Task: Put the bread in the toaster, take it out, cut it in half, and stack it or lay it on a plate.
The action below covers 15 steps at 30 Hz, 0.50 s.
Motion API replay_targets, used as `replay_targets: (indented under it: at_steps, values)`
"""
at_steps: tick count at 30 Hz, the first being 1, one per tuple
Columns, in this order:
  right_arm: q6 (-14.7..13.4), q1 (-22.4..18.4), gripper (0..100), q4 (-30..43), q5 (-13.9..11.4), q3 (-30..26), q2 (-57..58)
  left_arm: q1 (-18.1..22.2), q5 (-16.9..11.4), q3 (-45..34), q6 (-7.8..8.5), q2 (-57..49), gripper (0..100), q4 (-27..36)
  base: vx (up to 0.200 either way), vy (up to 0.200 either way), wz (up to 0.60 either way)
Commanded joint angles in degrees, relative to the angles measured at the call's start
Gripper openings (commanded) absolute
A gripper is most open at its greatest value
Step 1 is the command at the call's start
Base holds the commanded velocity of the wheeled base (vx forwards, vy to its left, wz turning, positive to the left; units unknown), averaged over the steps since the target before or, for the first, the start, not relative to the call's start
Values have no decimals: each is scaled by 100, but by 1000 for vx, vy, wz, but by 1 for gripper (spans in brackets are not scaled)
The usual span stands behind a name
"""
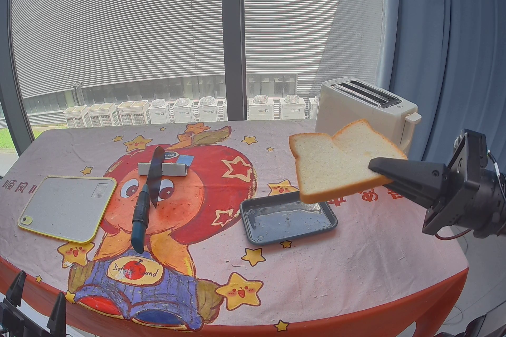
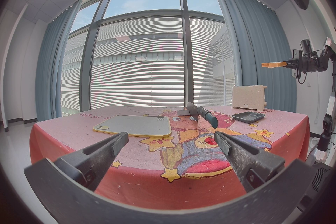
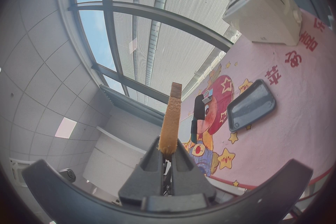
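Note:
A slice of white bread (image 1: 337,161) hangs in the air, held flat, with my right gripper (image 1: 380,165) shut on its edge. It floats above the table between the dark grey plate (image 1: 288,218) and the cream toaster (image 1: 369,111) at the back right. In the right wrist view the bread (image 3: 170,119) shows edge-on between the fingers (image 3: 150,161). My left gripper (image 2: 171,147) is open and empty, low off the table's front left edge (image 1: 31,301). A blue-handled knife (image 1: 147,196) lies on a small white rest, right of the yellow-rimmed cutting board (image 1: 66,206).
A pink printed cloth (image 1: 327,269) covers the table. A window and blue curtain (image 1: 448,38) stand behind the toaster. Open cloth lies in front of the plate (image 3: 250,106) and the knife (image 2: 203,114).

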State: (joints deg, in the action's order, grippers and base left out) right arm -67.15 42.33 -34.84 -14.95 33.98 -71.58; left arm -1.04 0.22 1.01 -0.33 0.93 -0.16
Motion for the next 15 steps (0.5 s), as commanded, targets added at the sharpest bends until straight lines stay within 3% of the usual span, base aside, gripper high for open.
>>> replay_targets:
  at_steps: [1,12,15]
  values:
    - [158,4,0,4,123,13,-22,-2,4,-101,-2,-93,100,-2,0,0,0]
    - [905,4,0,4,484,-31,-5,-2,48,-101,-11,-93,100,-2,0,0,0]
    - [1327,13,0,4,712,-49,13,-2,48,-101,-11,-93,100,-2,0,0,0]
